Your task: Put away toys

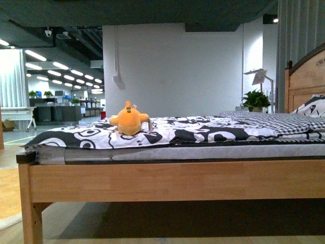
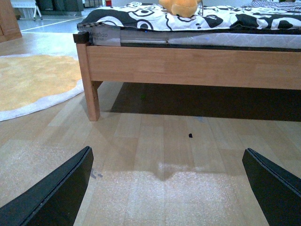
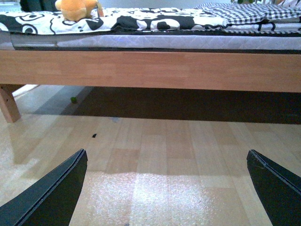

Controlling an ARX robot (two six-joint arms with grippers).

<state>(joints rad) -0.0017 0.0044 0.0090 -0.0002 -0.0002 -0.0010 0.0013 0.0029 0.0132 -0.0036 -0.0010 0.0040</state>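
Task not started: the toy (image 1: 130, 119) lies untouched on the bed (image 1: 152, 180). Left tool (image 2: 167, 153) and right tool (image 3: 166, 153) are wide open, empty, well apart from it.

Of the robot, only the fingers (image 2: 56, 197) of the left pincer (image 2: 167, 149) and the right pincer (image 3: 166, 151) are seen: matte black wedges, flat-faced and straight-edged, tapered to pointed tips.
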